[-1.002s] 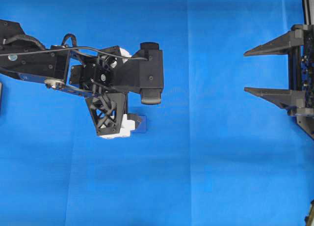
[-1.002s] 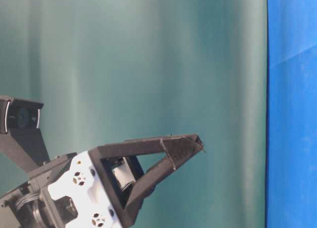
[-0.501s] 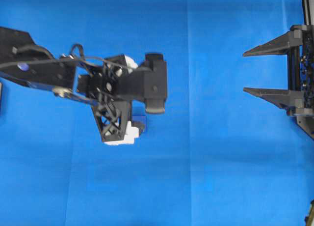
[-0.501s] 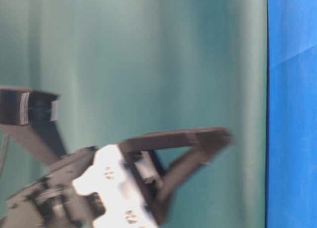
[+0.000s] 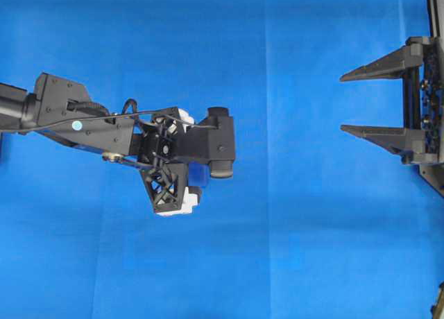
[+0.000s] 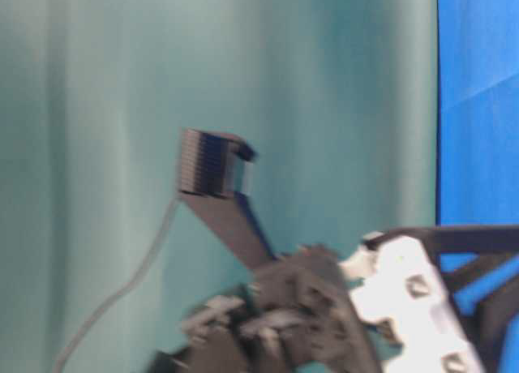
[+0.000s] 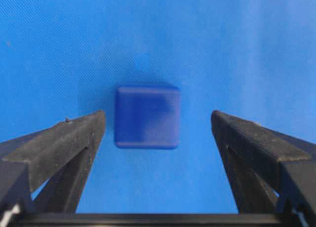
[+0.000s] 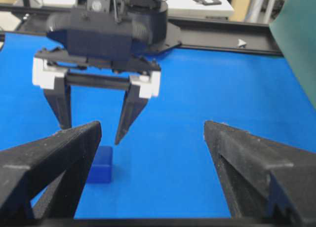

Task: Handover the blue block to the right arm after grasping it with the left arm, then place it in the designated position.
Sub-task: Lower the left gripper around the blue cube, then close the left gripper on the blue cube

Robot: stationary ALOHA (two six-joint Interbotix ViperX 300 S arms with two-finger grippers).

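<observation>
- The blue cloth (image 5: 312,249) filled the overhead frame edge to edge, and in the table-level view a teal backdrop (image 6: 97,105) took up most of the picture, with everything in front of it blurred.
- The left arm (image 5: 83,118) reached in from the left edge of the overhead frame, its body lying lower and flatter than a second before: it had pushed forward and dipped toward the cloth.
- The right arm (image 5: 416,97) sat parked at the right edge of the overhead frame, upper half, no visible change from a second ago.
- The right gripper (image 5: 354,100) pointed left with both fingers spread wide and nothing between them, well apart from the action.
- The left gripper (image 7: 158,126) had its fingers wide open too; in its own wrist view the two tips framed the centre from lower left and lower right.
- The blue block (image 7: 146,116) lay flat on the cloth dead centre between those open tips, clear gaps on both sides, touching neither.
- In the right wrist view the block (image 8: 100,164) sat lower left, just below the left gripper's fingertips (image 8: 121,133), which hung just above it.
- Reading it: the approach looked nearly finished and the grasp not yet made; a little more descent, then a squeeze, seemed to be what was called for before any handover.
</observation>
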